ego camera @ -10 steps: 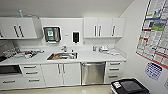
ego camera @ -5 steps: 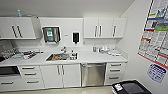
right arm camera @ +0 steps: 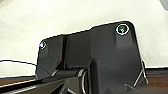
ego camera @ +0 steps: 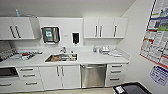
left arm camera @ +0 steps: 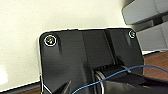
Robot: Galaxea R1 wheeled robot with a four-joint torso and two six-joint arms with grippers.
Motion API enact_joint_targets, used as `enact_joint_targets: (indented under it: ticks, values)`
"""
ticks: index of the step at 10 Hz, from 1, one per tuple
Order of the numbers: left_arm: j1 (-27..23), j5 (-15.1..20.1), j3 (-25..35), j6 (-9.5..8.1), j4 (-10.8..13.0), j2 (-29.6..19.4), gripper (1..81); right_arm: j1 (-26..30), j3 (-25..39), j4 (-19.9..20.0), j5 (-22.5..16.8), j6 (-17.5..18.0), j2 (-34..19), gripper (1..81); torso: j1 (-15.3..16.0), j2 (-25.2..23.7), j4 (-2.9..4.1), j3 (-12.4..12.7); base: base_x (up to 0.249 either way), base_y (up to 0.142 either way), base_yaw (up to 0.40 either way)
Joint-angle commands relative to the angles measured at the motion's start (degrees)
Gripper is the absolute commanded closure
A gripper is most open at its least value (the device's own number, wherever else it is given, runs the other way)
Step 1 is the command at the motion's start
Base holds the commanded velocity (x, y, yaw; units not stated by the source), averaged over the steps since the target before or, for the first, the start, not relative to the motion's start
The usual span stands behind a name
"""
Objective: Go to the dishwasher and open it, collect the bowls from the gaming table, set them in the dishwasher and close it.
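The dishwasher is a grey steel front under the white counter, right of the sink cabinet doors, straight ahead in the head view. Its door is shut, with the bar handle along the top edge. No bowls or gaming table are in sight. In the left wrist view the arm's dark plate faces a pale wall, with a blue cable across it. The right wrist view has its dark plate before a pale wall and a strip of brown floor.
A sink is set in the counter, which carries clutter at both ends. White drawers flank the dishwasher on the right. Posters hang on the right wall. A dark-topped object stands low at the right.
The whole head picture has shifted slightly: the camera has crept closer to the counter. The dishwasher door stays shut.
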Motion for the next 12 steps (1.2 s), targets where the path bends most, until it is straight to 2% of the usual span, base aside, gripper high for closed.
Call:
enact_joint_targets:
  ticks: [1, 12]
  values:
    - [-3.57, 2.98, 0.44, -0.04, -0.64, -0.92, 1.0, 3.57, 1.18, -1.06, -2.75, -0.19, -1.28, 1.0, 0.00, 0.00, 0.00, 0.00, 0.090, 0.070, 0.000]
    - [-3.57, 2.98, 0.44, -0.04, -0.64, -0.48, 1.0, 3.48, 1.18, -1.23, -2.67, -0.19, -1.81, 1.0, -0.02, -0.02, 0.00, 0.00, 0.089, 0.070, 0.000]
